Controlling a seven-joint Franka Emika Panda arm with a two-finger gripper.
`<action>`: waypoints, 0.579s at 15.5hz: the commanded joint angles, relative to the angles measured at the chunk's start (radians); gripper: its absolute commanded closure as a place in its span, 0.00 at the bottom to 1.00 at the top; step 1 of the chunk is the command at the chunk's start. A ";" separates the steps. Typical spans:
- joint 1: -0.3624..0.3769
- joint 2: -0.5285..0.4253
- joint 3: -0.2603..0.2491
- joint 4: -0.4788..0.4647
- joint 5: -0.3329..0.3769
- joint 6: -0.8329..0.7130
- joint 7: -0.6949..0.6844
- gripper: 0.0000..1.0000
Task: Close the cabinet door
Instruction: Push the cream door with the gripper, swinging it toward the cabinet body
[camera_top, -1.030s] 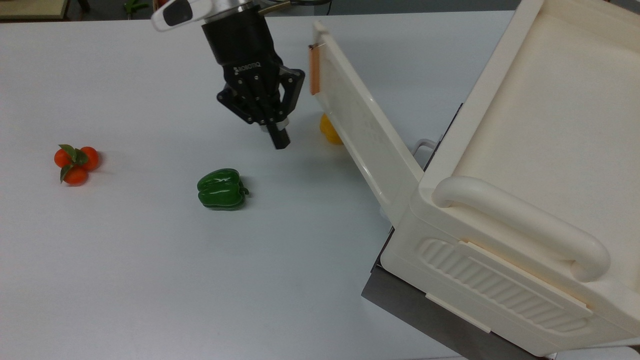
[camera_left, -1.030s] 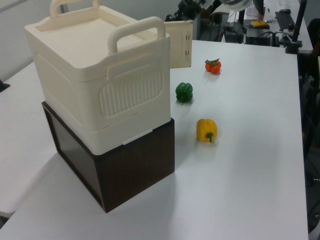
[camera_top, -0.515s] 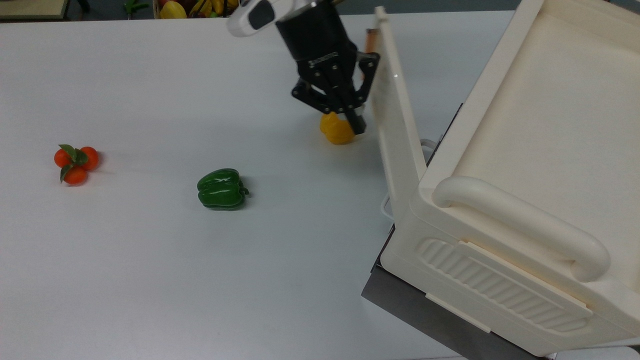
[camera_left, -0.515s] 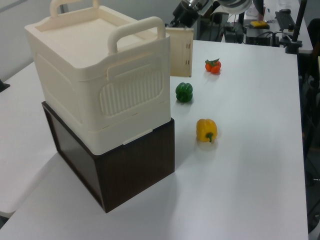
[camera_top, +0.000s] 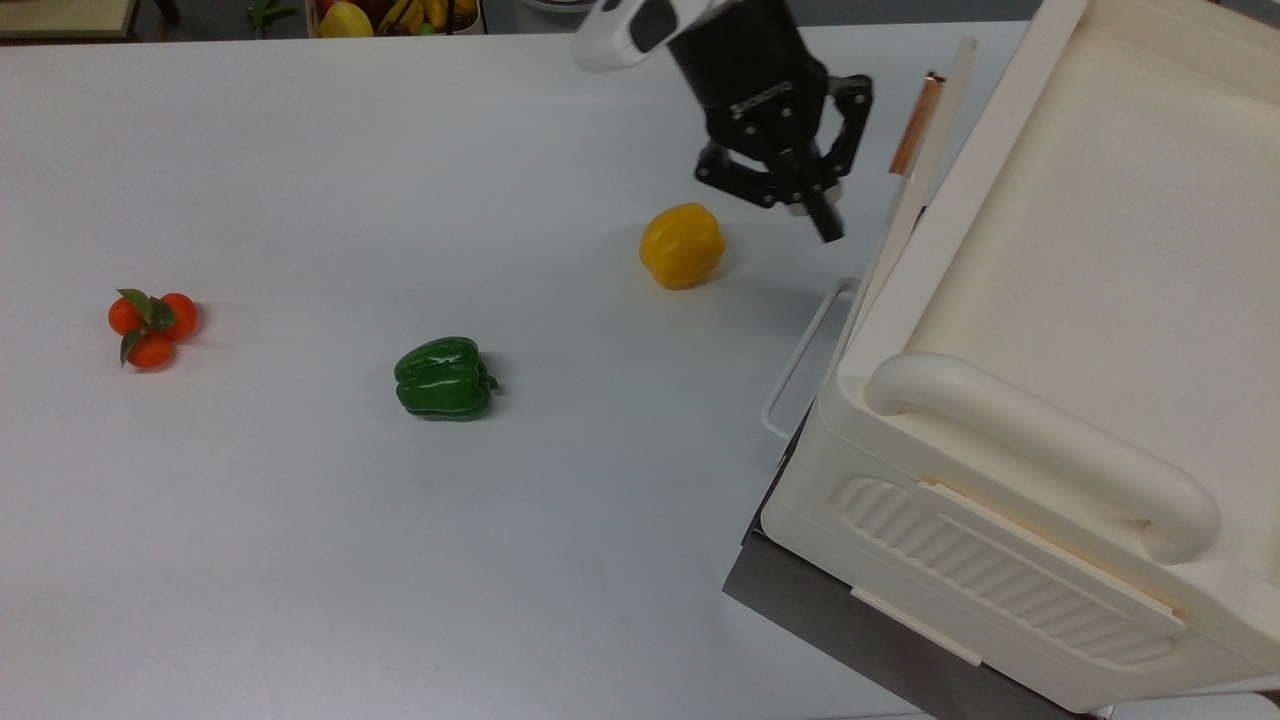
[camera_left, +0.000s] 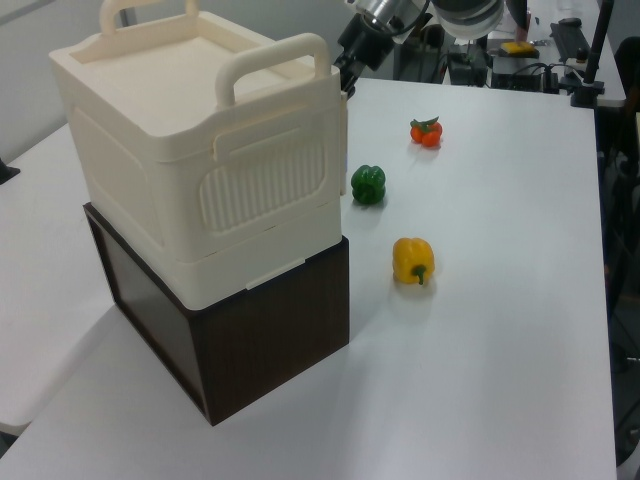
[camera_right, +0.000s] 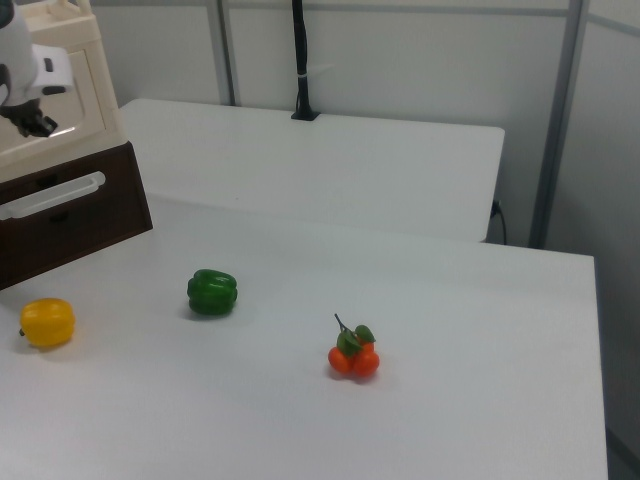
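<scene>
Top view: the door (camera_top: 915, 190) has swung from wide open, through about half shut, to lying almost flat against the cabinet (camera_top: 1050, 330), right of centre in the upper half of the frame. Only its thin edge shows now, with the copper handle (camera_top: 916, 122) at its top end. A narrow dark gap remains along the cabinet front, so I judge the door nearly closed but perhaps not fully seated. The gripper (camera_top: 815, 195) has followed it from upper centre to upper right and sits just to the left of the door, fingers pressed together and holding nothing; I cannot tell whether it still touches the panel. The yellow pepper (camera_top: 682, 245), earlier partly hidden behind the door, now stands clear at centre. The green pepper (camera_top: 444, 377) and the tomatoes (camera_top: 152, 317) at left have not moved on the table (camera_top: 300, 550).

Left view: the door, which stuck out past the cabinet's right corner a moment ago, no longer projects; only a sliver shows at that corner (camera_left: 343, 120). The gripper (camera_left: 347, 72) sits at upper centre, close to the corner.

Right view: at the upper left edge the door's recessed face (camera_right: 95, 85) lies flush-looking with the cabinet front, the gripper (camera_right: 35, 125) in front of it, above a white drawer handle (camera_right: 50, 195).

The push seems almost done; a last small press may be needed to seat the door.
</scene>
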 joint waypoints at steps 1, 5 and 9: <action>-0.001 -0.007 0.055 -0.009 0.001 0.025 0.009 1.00; 0.020 0.010 0.098 -0.012 -0.001 0.109 0.008 1.00; 0.025 0.013 0.105 -0.015 -0.003 0.149 0.006 1.00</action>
